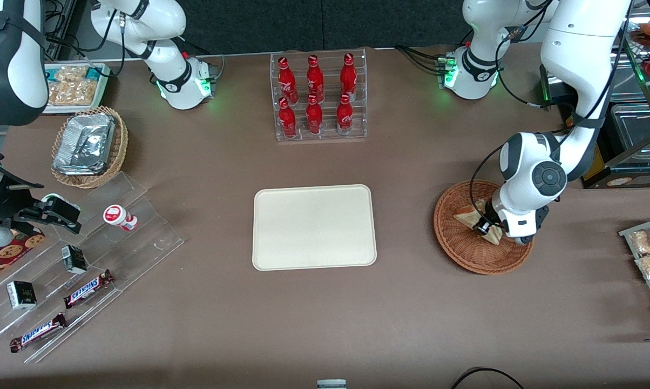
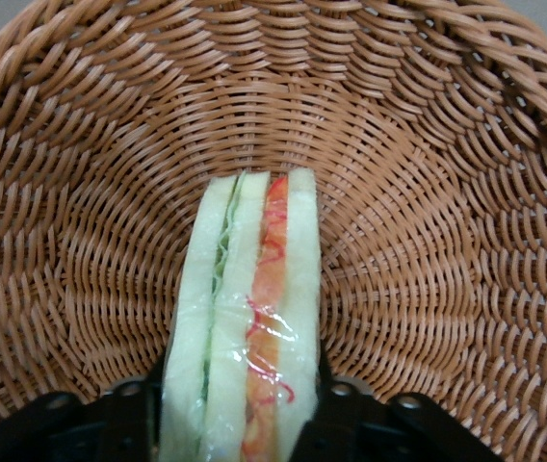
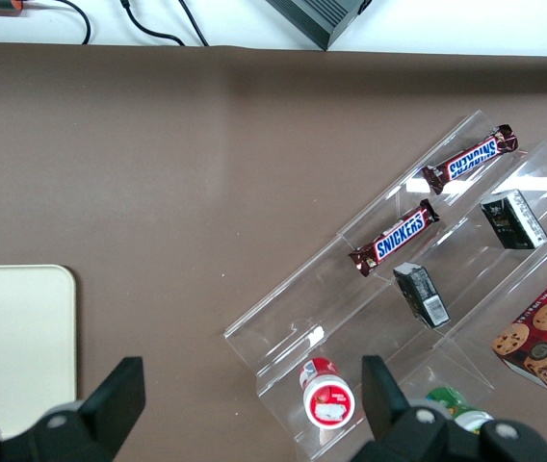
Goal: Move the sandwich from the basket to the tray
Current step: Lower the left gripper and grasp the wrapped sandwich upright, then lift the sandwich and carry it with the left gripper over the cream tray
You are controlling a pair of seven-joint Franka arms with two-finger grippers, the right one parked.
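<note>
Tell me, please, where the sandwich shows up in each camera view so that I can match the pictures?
Front view: the sandwich lies in the basket, at the end effector.
Left wrist view: the sandwich stands on edge between the end effector fingers, shut on it.
Right wrist view: not in it.
Shared landmark: the basket weave, in the front and left wrist views.

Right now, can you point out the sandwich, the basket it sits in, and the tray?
sandwich (image 2: 245,337), left wrist view: its filling edge, with the gripper (image 2: 240,404) closed on it.
basket (image 1: 460,254), front view: bare woven rim nearest that camera.
tray (image 1: 314,227), front view: its bare middle.
</note>
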